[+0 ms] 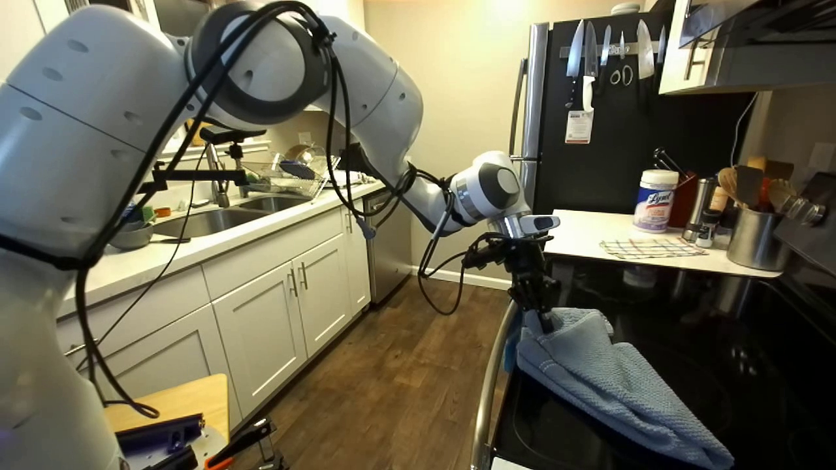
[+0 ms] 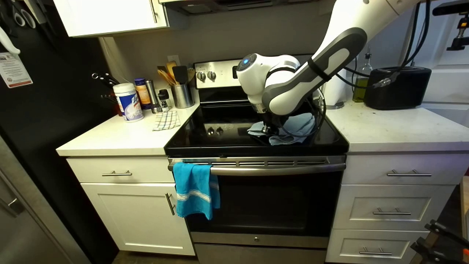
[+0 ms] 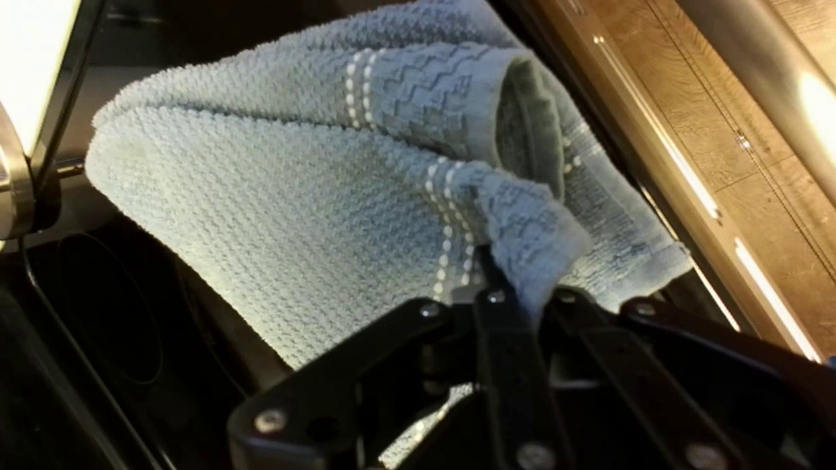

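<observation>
A light blue-grey knit towel (image 3: 281, 189) lies folded and bunched on the black glass stovetop (image 2: 227, 137). My gripper (image 3: 522, 287) points down at it and is shut on a pinched-up fold near the banded edge. That fold rises between the black fingers and hides part of their tips. Beside the pinch, a rolled edge of the towel forms an open loop. In both exterior views the gripper (image 1: 545, 320) stands at the towel's end, with the rest of the towel (image 1: 614, 385) still spread across the stove.
A bright blue towel (image 2: 196, 190) hangs on the oven handle (image 2: 278, 170). On the counter beside the stove stand a wipes canister (image 1: 655, 201), a metal utensil holder (image 1: 757, 241) and a checkered cloth (image 1: 653, 248). A black toaster (image 2: 397, 88) sits on the opposite side.
</observation>
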`<state>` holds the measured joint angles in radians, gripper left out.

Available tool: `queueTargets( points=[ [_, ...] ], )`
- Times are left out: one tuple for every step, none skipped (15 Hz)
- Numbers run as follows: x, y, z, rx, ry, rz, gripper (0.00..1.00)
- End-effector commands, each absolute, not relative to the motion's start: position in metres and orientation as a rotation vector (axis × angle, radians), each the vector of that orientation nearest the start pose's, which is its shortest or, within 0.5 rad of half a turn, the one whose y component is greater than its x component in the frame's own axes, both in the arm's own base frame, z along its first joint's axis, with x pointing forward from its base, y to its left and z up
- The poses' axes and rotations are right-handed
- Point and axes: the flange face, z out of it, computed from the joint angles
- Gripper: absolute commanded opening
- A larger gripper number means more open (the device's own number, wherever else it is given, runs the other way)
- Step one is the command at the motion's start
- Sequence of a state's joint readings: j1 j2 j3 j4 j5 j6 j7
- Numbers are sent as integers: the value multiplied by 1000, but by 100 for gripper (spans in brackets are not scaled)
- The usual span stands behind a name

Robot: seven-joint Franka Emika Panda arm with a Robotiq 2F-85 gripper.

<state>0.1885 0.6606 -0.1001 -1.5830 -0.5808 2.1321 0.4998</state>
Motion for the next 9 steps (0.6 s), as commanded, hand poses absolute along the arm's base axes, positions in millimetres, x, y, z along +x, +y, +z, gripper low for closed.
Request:
queueTargets(
  points=[
    [661, 45, 287, 2606, -74, 118, 2],
    [655, 43, 301, 2604, -74, 135, 2],
    [646, 41, 320, 2599, -75, 155, 2],
    [639, 40, 338, 2590, -68, 174, 2],
    [634, 39, 358, 2574, -67, 198, 2],
    [628, 38, 379, 2565, -59, 224, 2],
    [622, 37, 402, 2554, -59, 256, 2],
    [615, 36, 426, 2543, -64, 288, 2],
    [608, 36, 449, 2531, -70, 324, 2]
  ],
)
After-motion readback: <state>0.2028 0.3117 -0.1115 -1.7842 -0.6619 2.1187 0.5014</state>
